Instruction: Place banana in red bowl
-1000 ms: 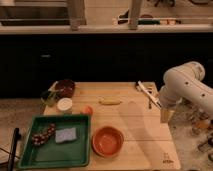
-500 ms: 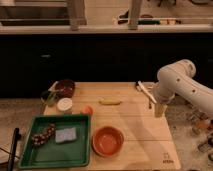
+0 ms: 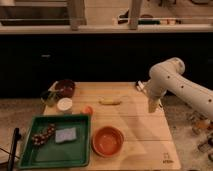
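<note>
- Camera view, looking down on a pale wooden table [image 3: 135,131] in front of a dark counter front [image 3: 100,60].
- Banana [image 3: 110,101]: lies flat on the bare wood near the middle of the table, towards its far half, long axis roughly left to right. Nothing touches it.
- Red bowl [image 3: 108,142]: stands on the near part of the table, nearer the camera than the banana and well apart from it. Nothing in it.
- Gripper [image 3: 153,106]: hangs from the white arm [image 3: 172,82] over the right side of the table, pointing down, to the right of the banana and clear of it. The pincer stands apart and holds nothing.
- Small orange fruit [image 3: 88,110]: on the wood, left of the banana and a little nearer the camera, close to the far right corner of the green tray [image 3: 75,154].
- White cup [image 3: 64,104]: left of the orange fruit, near the table's left edge.
- Dark maroon bowl [image 3: 65,87]: behind the white cup, at the far left corner.
- Green tray: near left, just beside the red bowl. It holds a blue sponge [image 3: 66,135] and, left of that, a brown speckled item [image 3: 44,134] that I cannot identify.
</note>
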{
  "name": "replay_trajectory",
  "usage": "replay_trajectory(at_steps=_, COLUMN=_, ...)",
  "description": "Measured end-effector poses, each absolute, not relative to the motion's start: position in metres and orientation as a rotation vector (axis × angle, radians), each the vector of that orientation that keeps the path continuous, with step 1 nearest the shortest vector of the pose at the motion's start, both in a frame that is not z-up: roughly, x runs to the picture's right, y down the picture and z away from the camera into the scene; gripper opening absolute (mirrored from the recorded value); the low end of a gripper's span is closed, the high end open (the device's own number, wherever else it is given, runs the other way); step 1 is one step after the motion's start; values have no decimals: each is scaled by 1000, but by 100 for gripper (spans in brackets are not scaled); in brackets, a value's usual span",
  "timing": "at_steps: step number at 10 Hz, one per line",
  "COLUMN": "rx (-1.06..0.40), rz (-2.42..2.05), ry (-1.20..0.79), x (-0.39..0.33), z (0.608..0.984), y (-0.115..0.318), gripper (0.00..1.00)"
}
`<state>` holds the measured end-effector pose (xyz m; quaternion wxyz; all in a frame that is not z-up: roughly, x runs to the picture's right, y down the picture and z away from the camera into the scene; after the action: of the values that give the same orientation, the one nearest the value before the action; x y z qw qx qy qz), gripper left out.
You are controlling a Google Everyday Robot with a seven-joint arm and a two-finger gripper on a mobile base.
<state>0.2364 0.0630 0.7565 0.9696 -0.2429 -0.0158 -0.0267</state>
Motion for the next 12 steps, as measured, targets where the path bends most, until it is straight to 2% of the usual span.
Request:
replay_trajectory(at_steps=3, rx=-472, rz=-82, ry=-59, x=216, z=781, y=50, gripper=80)
replay_trajectory(at_steps=12, rx=-466, rz=-105, ry=-121, x=178, z=821, y=38, gripper=80)
